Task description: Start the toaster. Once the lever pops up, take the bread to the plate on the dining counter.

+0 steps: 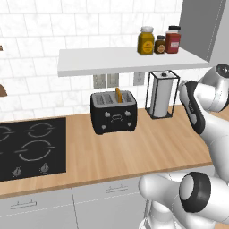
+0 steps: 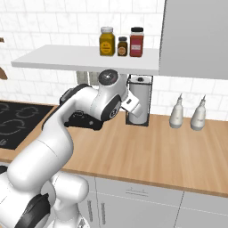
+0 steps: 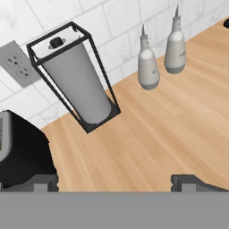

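Glossy black toaster (image 1: pixel 114 112), wood-grain counter (image 1: pixel 147 147)

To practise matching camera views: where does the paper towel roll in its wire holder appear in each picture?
Left base view: paper towel roll right of centre, beside the toaster.
Right base view: centre, under the shelf.
Hand view: upper left, tilted.
Shared landmark: the wooden counter.

The boxy glossy black toaster (image 3: pixel 22 150) is cut off by the hand view's left edge; the white arm hides it in the right base view.
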Available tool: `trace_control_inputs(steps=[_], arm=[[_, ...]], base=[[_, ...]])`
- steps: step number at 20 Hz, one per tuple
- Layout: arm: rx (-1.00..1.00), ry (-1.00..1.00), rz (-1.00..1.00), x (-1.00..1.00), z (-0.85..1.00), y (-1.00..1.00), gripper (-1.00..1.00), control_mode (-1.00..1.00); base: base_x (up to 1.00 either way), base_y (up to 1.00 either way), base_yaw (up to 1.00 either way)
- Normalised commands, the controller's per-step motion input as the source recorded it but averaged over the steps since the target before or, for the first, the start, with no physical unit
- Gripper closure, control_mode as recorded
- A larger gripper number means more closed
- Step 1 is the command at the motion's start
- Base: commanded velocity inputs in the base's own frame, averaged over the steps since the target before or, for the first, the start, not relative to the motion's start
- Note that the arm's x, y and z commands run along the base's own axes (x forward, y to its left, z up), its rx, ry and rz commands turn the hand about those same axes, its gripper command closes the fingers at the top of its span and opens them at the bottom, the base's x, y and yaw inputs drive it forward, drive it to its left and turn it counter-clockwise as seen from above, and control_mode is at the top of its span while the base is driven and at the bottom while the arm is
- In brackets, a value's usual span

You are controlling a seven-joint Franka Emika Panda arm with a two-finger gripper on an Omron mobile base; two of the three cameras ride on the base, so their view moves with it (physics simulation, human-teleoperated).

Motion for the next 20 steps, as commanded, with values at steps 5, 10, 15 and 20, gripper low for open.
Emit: trace_control_inputs(steps=[5,10,15,20], arm=[[0.0,-0.04,0.0,-0.06,0.0,0.0,-1.0,-1.0],[0.0,-0.26,0.02,-0.2,0.03,0.1,-1.0,-1.0],[-0.01,-0.24,0.04,-0.09,0.08,0.22,-1.0,-1.0],[-0.02,-0.08,0.05,-0.02,0.27,0.27,-1.0,-1.0]], base=[[0.0,0.0,0.0],[0.0,0.0,0.0],[0.0,0.0,0.0],[0.0,0.0,0.0]])
